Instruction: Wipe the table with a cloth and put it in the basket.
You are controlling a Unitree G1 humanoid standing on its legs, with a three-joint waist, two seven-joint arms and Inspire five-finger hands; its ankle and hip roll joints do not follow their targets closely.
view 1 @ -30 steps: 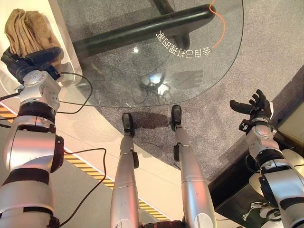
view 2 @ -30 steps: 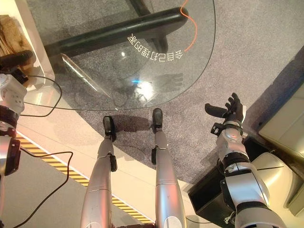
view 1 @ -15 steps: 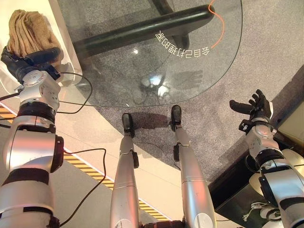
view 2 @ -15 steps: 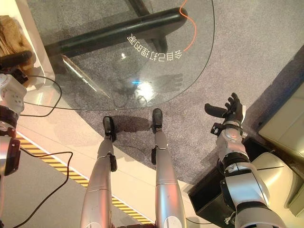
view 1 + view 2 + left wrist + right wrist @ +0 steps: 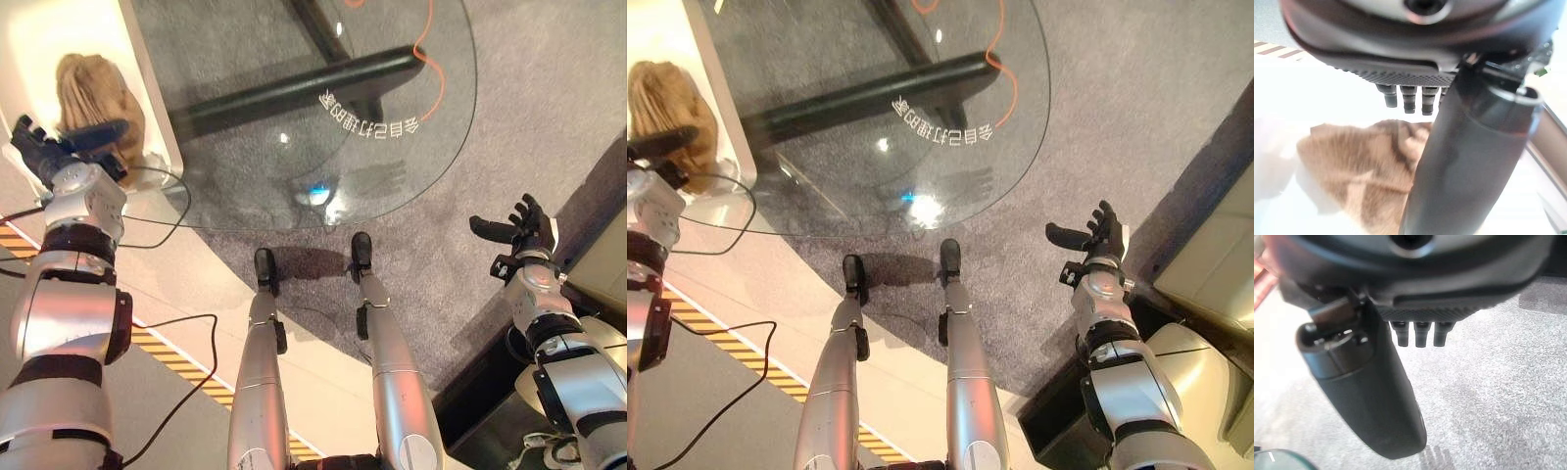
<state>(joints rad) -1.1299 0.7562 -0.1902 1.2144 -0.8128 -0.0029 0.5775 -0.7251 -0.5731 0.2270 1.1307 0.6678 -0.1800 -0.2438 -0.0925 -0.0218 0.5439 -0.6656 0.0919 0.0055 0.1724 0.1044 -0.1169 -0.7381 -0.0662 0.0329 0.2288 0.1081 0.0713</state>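
My left hand is up at the far left, fingers straight and spread, thumb out, nothing gripped. In the left wrist view the thumb runs long across the frame with the fingertips lined up beside it, all relaxed. Just past them lies the tan cloth, crumpled in a loose heap on a white surface; from the head view the thumb reaches over its near edge, but I can't tell whether it touches. I can't make out for sure whether that white surface is the basket.

My right hand hangs far off to the right, above the grey carpet, palm inward, fingers apart and loose, empty. The right wrist view gives the same: thumb stretched out, carpet beyond it.

Between the two arms sits the round glass table, with a dark tube frame showing through the top and an orange printed line curving near its far right edge. A yellow-and-black striped tape line crosses the pale floor at lower left.
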